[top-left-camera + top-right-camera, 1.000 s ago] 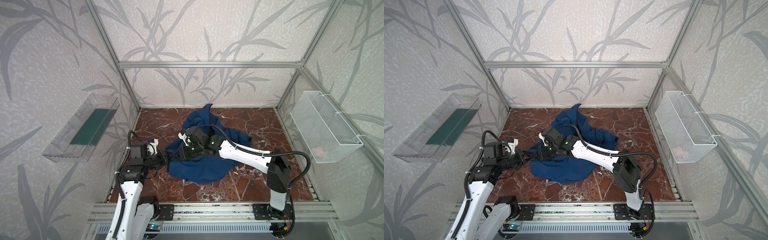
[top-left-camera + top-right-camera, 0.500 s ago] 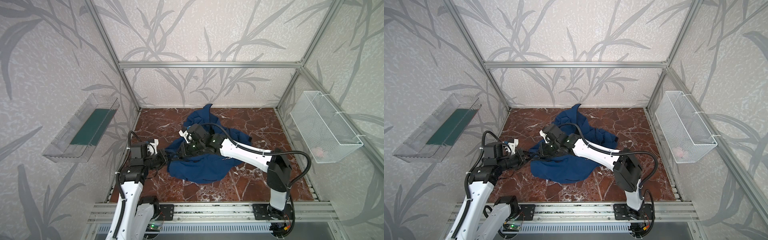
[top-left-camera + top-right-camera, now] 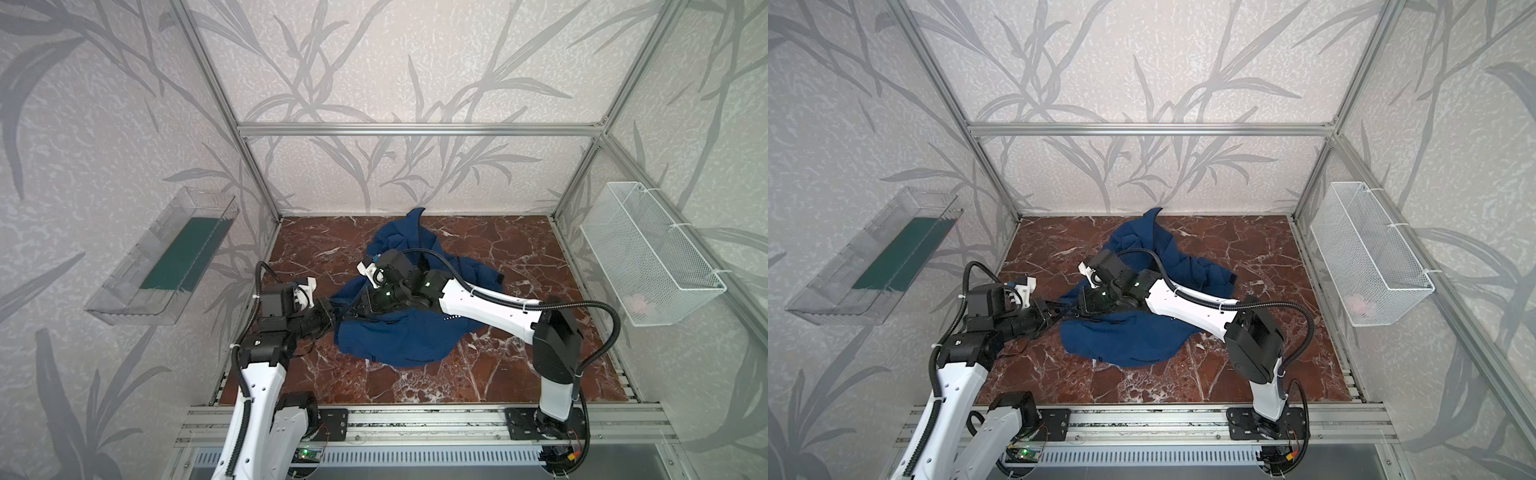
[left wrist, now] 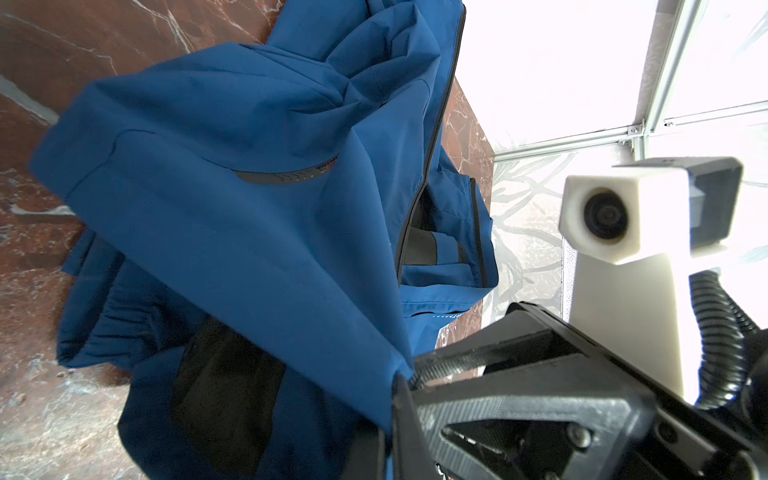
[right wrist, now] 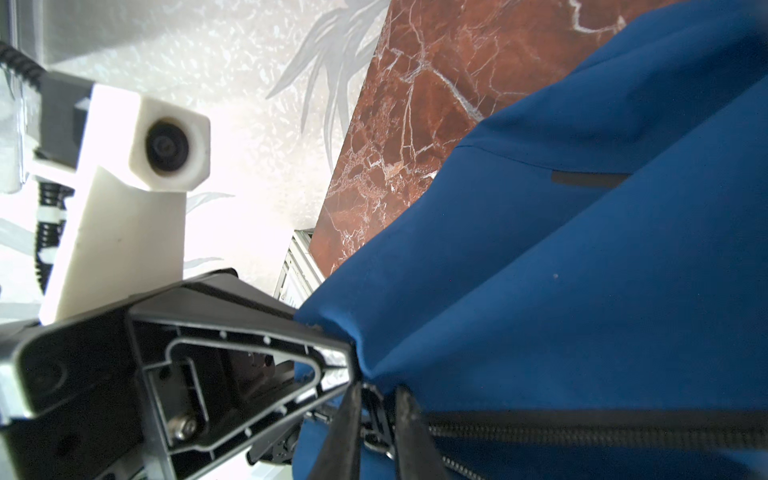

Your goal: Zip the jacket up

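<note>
The navy-blue jacket [image 3: 415,336] [image 3: 1125,336] lies crumpled mid-floor on the red marble, and its left edge is raised between the two arms. My left gripper [image 3: 334,309] [image 3: 1059,309] [image 4: 390,390] is shut on a corner of the blue fabric [image 4: 249,228]. My right gripper [image 3: 357,307] [image 3: 1077,309] [image 5: 378,399] reaches across from the right, tip to tip with the left one. It is shut on the dark zipper slider [image 5: 376,419]. The zipper teeth [image 5: 582,432] run away from the slider along the fabric edge. A black pocket trim [image 4: 286,176] shows on the front.
A clear wall bin [image 3: 166,257] with a green bottom hangs on the left. A white wire basket [image 3: 648,257] hangs on the right, with something pale pink in it. Aluminium posts stand at the back corners, and a rail [image 3: 415,419] runs along the front edge.
The right gripper's jaws have narrowed onto the zipper slider, and its wrist has shifted slightly toward the back. The left arm has kept its place and its hold on the fabric.
</note>
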`<state>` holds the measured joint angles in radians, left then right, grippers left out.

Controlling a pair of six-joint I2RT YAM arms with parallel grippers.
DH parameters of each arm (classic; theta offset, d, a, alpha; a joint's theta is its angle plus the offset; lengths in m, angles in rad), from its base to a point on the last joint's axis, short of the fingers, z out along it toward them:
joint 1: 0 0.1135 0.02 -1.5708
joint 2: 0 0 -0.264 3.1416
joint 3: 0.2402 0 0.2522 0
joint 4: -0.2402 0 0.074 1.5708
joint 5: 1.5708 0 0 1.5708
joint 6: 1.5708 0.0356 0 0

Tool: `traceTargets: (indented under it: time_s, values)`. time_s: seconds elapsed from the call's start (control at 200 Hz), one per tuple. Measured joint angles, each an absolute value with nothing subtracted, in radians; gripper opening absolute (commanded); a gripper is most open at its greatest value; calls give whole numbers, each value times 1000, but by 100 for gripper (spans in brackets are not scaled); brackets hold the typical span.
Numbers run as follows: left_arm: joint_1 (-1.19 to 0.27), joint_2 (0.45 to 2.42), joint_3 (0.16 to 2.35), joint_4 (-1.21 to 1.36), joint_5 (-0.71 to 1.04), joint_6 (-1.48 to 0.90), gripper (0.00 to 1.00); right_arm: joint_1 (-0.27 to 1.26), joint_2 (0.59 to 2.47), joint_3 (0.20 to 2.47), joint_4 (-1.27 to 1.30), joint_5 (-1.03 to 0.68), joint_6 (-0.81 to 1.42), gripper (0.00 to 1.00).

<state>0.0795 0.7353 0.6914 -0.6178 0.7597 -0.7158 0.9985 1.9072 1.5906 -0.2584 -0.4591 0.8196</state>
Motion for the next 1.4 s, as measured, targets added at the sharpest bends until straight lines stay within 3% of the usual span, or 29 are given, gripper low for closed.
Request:
traceTargets:
  time_s: [0.185, 0.58, 0.97, 1.4]
  values:
    - [80, 729, 675, -593, 762, -743, 0, 998, 1907, 1575, -240, -464, 818, 0]
    - [86, 678, 657, -601, 764, -771, 0, 1015, 1701, 1304, -51, -244, 860, 0]
    - [135, 607, 689, -672, 704, -777, 0, 987, 1629, 1231, -1, -101, 818, 0]
    - [169, 638, 892, -672, 495, -783, 0, 857, 1357, 1143, -70, 117, 744, 0]
